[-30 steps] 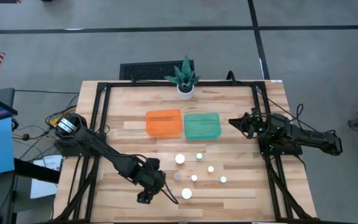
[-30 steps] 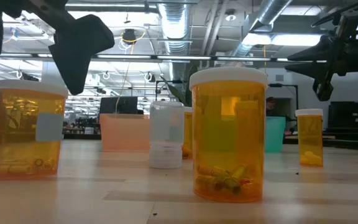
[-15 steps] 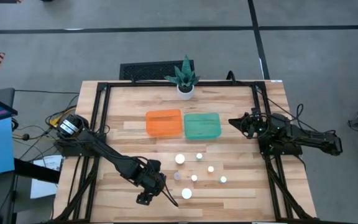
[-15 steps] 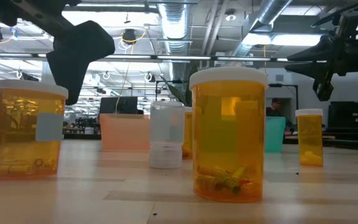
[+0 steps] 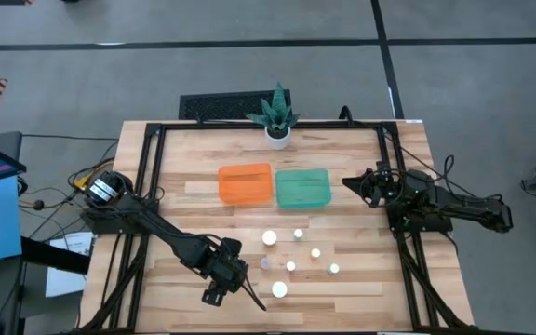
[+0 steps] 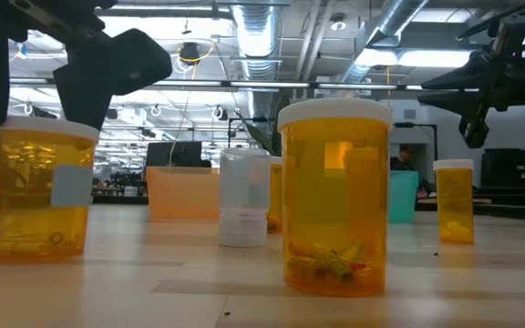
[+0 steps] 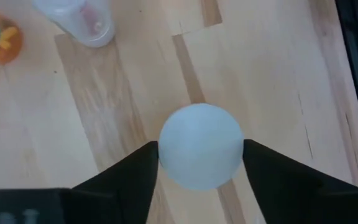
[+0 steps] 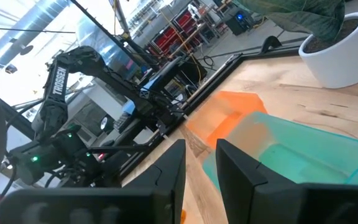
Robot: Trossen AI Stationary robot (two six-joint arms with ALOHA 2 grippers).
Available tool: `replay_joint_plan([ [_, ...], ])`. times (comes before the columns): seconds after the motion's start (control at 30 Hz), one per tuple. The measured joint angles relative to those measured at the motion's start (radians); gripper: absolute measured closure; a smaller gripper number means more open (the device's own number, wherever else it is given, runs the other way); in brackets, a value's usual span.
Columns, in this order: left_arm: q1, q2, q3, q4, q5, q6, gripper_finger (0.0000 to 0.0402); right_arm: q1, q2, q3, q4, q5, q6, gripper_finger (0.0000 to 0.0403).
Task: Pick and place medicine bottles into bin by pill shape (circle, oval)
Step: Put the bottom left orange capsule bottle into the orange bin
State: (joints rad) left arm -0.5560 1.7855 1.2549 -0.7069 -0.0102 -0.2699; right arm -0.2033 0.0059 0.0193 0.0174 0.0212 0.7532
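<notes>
Fingers of my left gripper (image 7: 199, 163) sit against both sides of a white bottle cap (image 7: 200, 145), closed about halfway onto it, at the table's 6 o'clock edge; it is not lifted. Seven more bottles (image 5: 291, 267) stand just beyond, toward centre, well short of the bins. Orange bin (image 5: 245, 183) and green bin (image 5: 302, 188) past centre look empty, so sorting has barely begun. My right gripper (image 5: 354, 184) waits at 3 o'clock, fingers narrowly apart, holding nothing
</notes>
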Motion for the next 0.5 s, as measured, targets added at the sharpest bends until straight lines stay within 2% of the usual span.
replay_joint_plan([
  [0.27, 0.000, 0.029, 0.006, 0.048, 0.025, 0.010, 0.0198, 0.000, 0.000, 0.000, -0.002, 0.000, 0.006, 0.0300],
  [0.5, 0.010, 0.024, 0.026, -0.004, -0.003, -0.042, 0.0199, 0.000, 0.000, 0.000, -0.007, 0.000, 0.006, 0.0300],
])
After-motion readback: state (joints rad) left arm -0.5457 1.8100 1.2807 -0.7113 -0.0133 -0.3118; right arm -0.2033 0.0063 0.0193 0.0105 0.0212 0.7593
